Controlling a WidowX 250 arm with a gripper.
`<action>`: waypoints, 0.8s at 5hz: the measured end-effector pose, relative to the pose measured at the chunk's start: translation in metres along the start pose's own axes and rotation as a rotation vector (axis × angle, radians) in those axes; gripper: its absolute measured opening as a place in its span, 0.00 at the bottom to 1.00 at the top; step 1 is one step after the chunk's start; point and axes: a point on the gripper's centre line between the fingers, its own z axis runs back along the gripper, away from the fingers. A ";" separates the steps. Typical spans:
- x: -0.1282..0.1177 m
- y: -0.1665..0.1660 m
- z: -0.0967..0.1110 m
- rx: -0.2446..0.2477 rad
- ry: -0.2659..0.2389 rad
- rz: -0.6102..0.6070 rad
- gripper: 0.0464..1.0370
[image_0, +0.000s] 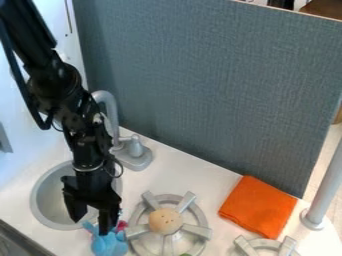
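White counter (194, 178) below, the claw (90, 225) hangs released and spread, right by a blue toy (109, 245).

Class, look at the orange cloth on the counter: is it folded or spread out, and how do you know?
Folded: the orange cloth lies as a compact, straight-edged block, thick enough to suggest several layers.

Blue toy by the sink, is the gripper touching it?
Cannot tell. The camera view shows the gripper overlapping the top of the blue toy, but neither contact nor a gap plainly.
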 end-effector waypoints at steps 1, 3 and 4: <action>-0.005 0.000 -0.024 -0.010 0.073 0.000 0.97; -0.010 -0.002 -0.057 -0.029 0.165 0.025 0.93; -0.010 -0.003 -0.055 -0.033 0.159 0.030 0.71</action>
